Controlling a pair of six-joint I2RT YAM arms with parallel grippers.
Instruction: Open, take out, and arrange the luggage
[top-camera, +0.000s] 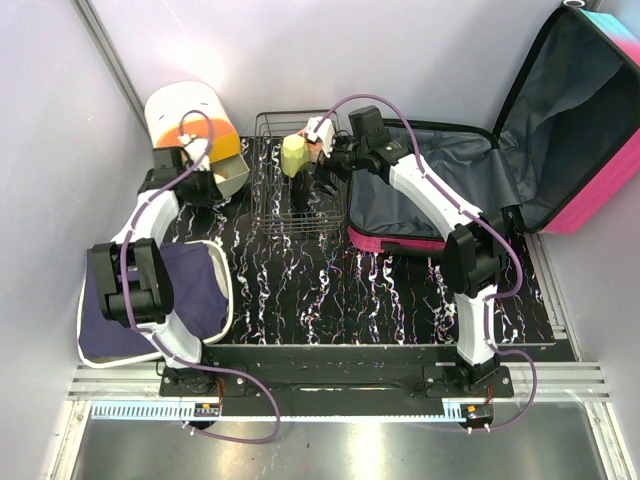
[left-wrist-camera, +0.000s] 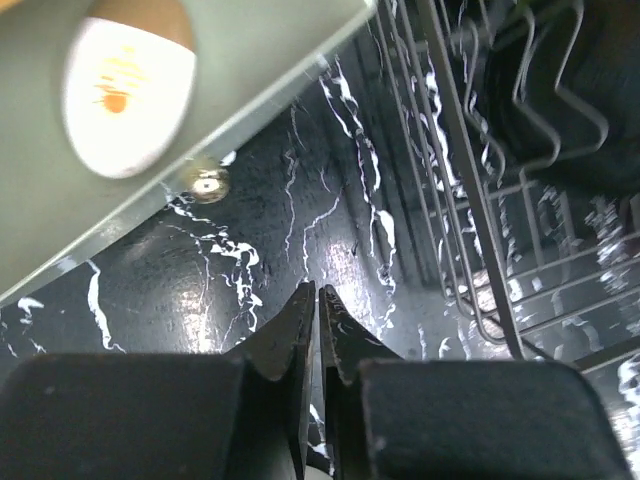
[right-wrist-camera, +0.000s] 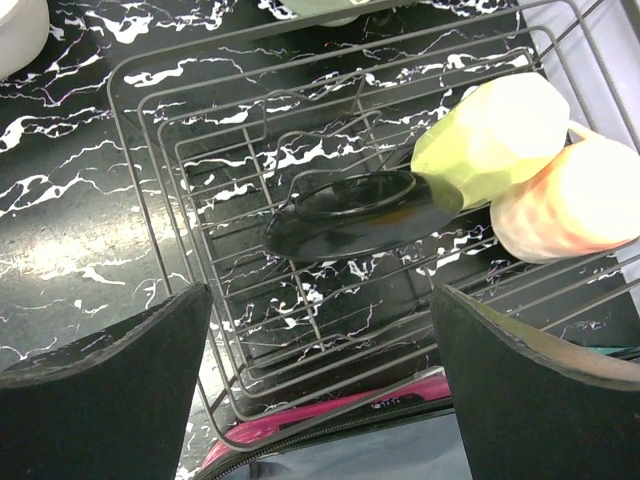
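Note:
The luggage (top-camera: 430, 200) lies open at the back right, with a pink shell (right-wrist-camera: 330, 415), black zipper trim and bare dark grey lining. Its lid (top-camera: 580, 110) leans up against the right wall. My right gripper (top-camera: 318, 168) hangs over the wire rack just left of the luggage. Its jaws (right-wrist-camera: 320, 300) stand wide open with nothing between them. My left gripper (top-camera: 213, 188) sits low by the white-and-orange drawer box (top-camera: 190, 115). It is shut (left-wrist-camera: 318, 296) on nothing, just above the black marbled tabletop.
The wire rack (right-wrist-camera: 200, 130) holds a black dish (right-wrist-camera: 350, 215), a yellow-green cup (right-wrist-camera: 490, 135) and a peach cup (right-wrist-camera: 575, 200). A folded dark blue cloth (top-camera: 190, 290) lies at the front left. A small shiny round knob sits on the front of the open drawer.

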